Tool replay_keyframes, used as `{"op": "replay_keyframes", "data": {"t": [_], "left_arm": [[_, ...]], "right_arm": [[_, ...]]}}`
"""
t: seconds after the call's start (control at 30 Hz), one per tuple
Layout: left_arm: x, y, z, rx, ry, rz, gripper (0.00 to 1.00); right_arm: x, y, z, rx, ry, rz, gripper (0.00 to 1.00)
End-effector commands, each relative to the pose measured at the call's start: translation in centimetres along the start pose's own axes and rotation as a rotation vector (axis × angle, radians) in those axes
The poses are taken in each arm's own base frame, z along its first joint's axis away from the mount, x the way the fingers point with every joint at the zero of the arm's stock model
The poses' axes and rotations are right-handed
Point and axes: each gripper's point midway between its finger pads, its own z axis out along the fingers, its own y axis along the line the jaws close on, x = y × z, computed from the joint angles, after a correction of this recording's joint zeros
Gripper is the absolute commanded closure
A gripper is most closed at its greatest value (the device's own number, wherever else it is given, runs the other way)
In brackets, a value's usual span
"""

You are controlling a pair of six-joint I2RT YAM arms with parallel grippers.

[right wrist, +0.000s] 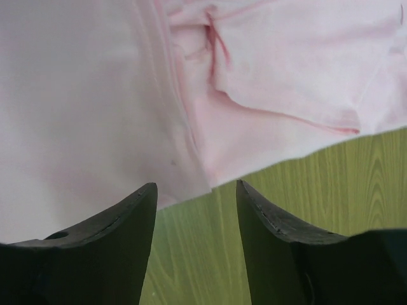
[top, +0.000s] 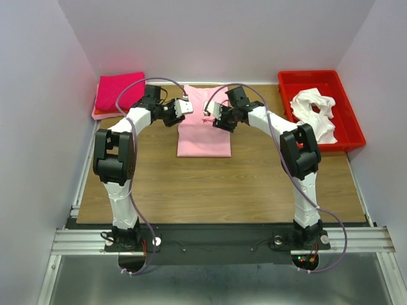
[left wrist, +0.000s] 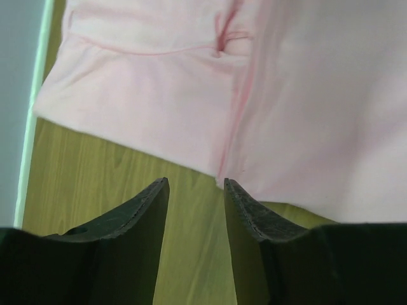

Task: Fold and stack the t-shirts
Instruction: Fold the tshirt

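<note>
Left gripper (top: pixel 188 105) and right gripper (top: pixel 208 111) hover face to face over the middle of a pink t-shirt (top: pixel 203 136), at its two sides. Each has its jaws parted by a moderate gap, with nothing between them. The pink t-shirt lies folded into a narrow rectangle at 12 o'clock on the wooden surface (top: pixel 222 184).

At 10 o'clock, a folded magenta t-shirt (top: pixel 119 91) sits in the far corner, with an orange piece (top: pixel 96 115) showing beneath its near edge. At 2 o'clock, a red bin (top: pixel 308 75) holds a crumpled white t-shirt (top: pixel 315 111). Both are well apart from the pink t-shirt.

From above, the two wrists and their looping purple cables (top: pixel 137 86) cover parts of the garment's sides, and though its far edge shows between them, its collar end cannot be made out. The wrist cameras show what the overhead view hides. On the left, the dark fingers (left wrist: pixel 149 210) sit over bare wood just short of the cloth's edge, with a tucked-in sleeve and its hem seam ahead. A pale strip of wall (left wrist: pixel 19 95) runs along that picture's 9 o'clock side. On the right, the mirror scene appears: a folded sleeve, a long crease along the body, and wood grain between the parted jaws.
</note>
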Motion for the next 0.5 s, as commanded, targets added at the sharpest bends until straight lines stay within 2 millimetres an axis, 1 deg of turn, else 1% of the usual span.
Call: {"op": "replay_keyframes", "data": {"t": [0.0, 0.03, 0.07, 0.1, 0.13, 0.17, 0.2, 0.23, 0.27, 0.3, 0.37, 0.4, 0.47], "left_arm": [[-3.5, 4.5, -4.6, -0.143, -0.069, -0.051, 0.48], [-2.9, 4.0, -5.1, -0.137, -0.064, -0.081, 0.48], [-2.9, 3.5, -5.4, -0.132, -0.064, -0.096, 0.48], [-3.6, 3.1, -6.5, -0.144, -0.067, -0.096, 0.48], [-2.9, 1.5, -6.4, -0.119, -0.056, -0.121, 0.49], [-3.0, 0.7, -6.6, -0.110, -0.060, -0.124, 0.49], [-3.7, -0.2, -7.4, -0.099, -0.072, -0.117, 0.50], [-3.2, -1.9, -7.1, -0.063, -0.065, -0.139, 0.51], [-3.3, -3.0, -7.2, -0.043, -0.056, -0.153, 0.52], [-2.8, -4.6, -6.8, -0.011, -0.044, -0.171, 0.53], [-2.6, -6.1, -6.3, 0.019, -0.032, -0.196, 0.54], [-2.2, -7.1, -6.0, 0.035, -0.021, -0.233, 0.54], [-2.1, -8.0, -5.4, 0.050, -0.018, -0.276, 0.54]], "right_arm": [[-3.1, -6.0, -6.0, 0.196, -0.081, 0.075, 0.41], [-3.4, -5.9, -6.5, 0.197, -0.096, 0.120, 0.41], [-3.5, -5.9, -7.1, 0.197, -0.110, 0.147, 0.42], [-3.6, -5.4, -8.0, 0.194, -0.123, 0.177, 0.44], [-4.0, -4.6, -8.4, 0.167, -0.151, 0.229, 0.46], [-4.3, -3.8, -8.5, 0.144, -0.166, 0.253, 0.48], [-3.7, -2.1, -8.2, 0.101, -0.164, 0.290, 0.53], [-4.5, -1.1, -8.7, 0.068, -0.194, 0.346, 0.55], [-4.6, -0.2, -8.6, 0.044, -0.196, 0.377, 0.58], [-4.6, 1.1, -8.4, -0.001, -0.197, 0.437, 0.60], [-4.5, 2.5, -7.9, -0.049, -0.200, 0.486, 0.62], [-4.5, 3.4, -7.3, -0.083, -0.199, 0.532, 0.62], [-4.6, 4.2, -6.8, -0.118, -0.199, 0.573, 0.63]]}}
